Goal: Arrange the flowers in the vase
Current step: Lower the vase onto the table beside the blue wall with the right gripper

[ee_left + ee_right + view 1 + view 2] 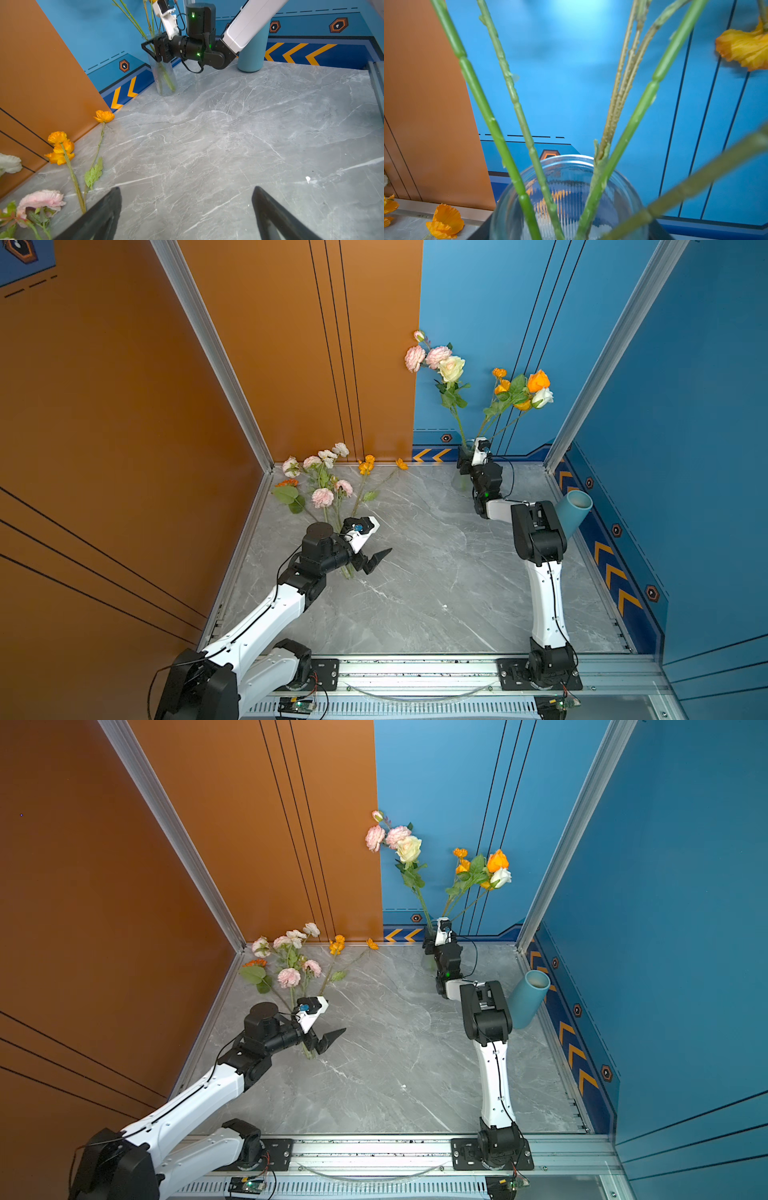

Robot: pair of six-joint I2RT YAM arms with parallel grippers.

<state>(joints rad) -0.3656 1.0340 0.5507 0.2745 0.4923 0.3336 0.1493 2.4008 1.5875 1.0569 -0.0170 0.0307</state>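
So there's this grey marble-look tabletop (436,572) boxed in by orange and blue walls, with two black-and-white arms reaching in from the near rail. The left arm (266,614) leans toward the far left corner and the right arm (544,597) stretches to the back wall.

Biggest bunch of the task stuff: loose long-stemmed pink, white and orange flowers (324,485) lying flat in that far left corner, blooms up against the orange wall, stem ends pointing back under the left wrist. Other flowers (453,369), pink, cream and orange, are already standing in the vase, fanned out against the blue wall.

A teal cylinder (575,510) stands by the right wall, just behind the right arm.

The clear ribbed glass vase (164,79) sits upright near the back edge. The right gripper (152,48) is clamped around it near the rim. The left gripper (187,189) hovers with fingers spread wide, nothing between them, one finger (108,207) right beside an orange flower's stem.
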